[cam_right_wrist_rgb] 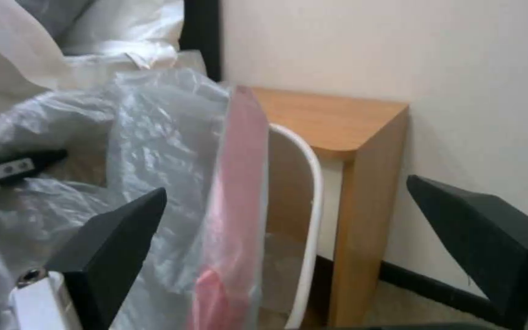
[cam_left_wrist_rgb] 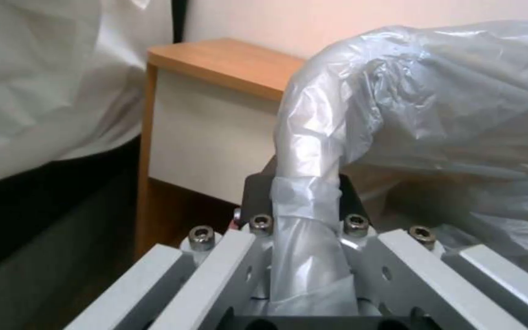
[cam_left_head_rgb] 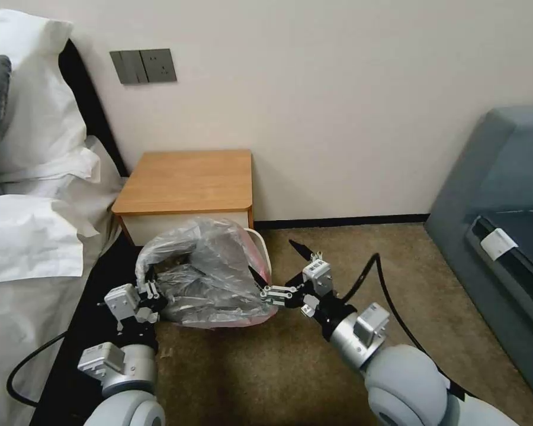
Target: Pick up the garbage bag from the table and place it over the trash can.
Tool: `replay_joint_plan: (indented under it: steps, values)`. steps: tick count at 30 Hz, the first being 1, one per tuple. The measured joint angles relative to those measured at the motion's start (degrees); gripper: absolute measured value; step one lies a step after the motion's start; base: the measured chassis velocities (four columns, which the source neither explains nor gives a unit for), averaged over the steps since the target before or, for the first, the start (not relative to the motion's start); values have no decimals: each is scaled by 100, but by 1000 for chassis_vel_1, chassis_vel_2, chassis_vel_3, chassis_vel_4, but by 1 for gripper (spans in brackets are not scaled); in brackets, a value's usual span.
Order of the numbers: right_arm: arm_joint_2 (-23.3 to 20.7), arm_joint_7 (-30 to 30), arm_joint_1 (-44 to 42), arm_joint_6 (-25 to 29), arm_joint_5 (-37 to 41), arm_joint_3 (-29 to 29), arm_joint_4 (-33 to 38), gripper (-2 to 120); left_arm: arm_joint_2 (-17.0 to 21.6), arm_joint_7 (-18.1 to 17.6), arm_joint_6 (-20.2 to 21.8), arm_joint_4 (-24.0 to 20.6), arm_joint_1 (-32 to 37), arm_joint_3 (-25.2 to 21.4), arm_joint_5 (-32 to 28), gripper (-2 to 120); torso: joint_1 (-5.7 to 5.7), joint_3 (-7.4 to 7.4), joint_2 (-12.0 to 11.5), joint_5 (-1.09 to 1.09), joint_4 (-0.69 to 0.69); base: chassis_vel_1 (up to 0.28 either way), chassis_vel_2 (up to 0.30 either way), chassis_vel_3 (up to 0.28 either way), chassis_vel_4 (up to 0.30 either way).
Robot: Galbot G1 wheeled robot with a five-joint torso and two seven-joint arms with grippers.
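Left gripper (cam_left_wrist_rgb: pixel 304 215) jaws clamp the garbage bag (cam_left_head_rgb: pixel 210 272); right gripper (cam_right_wrist_rgb: pixel 288 215) gapes at its three o'clock, its wrist view revealing the trash can (cam_right_wrist_rgb: pixel 304 183) rim.

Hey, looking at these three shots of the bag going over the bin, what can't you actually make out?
- Cream-white plastic trash can: in the head view, mostly hidden by the crinkled translucent grey garbage bag.
- Left gripper: in the left wrist view, its fingertips are wrapped in bag plastic.
- Orange-brown wooden nightstand: its lower front sits behind the bag.
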Motion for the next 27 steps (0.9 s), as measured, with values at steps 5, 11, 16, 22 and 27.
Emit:
replay_joint_plan:
  steps: [5, 11, 16, 22, 27]
  values:
    - [39, 0, 78, -16, 17, -54, -146, 88, 0, 3, -2, -2, 0, 36, 14, 5, 0, 0, 0, 0, 0, 0, 0, 0, 0]
    - [73, -10, 24, -19, 5, -75, -219, 68, 0, 10, -2, -53, 5, 44, 16, 5, 0, 0, 0, 0, 0, 0, 0, 0, 0]
    - [77, -19, -30, -8, -20, -75, -222, 48, 0, 14, -19, -67, 12, 41, 13, 5, 0, -1, 0, 0, 0, 0, 0, 0, 0]
    - [75, -10, -34, -2, -24, -54, -202, 31, 0, 13, -26, -83, 13, 28, 10, 5, 0, -1, 0, 0, 0, 0, 0, 0, 0]
    - [97, -23, -46, 2, -38, -55, -185, 10, 0, 15, -35, -85, 15, 33, 7, 5, 0, -1, 0, 0, 0, 0, 0, 0, 0]
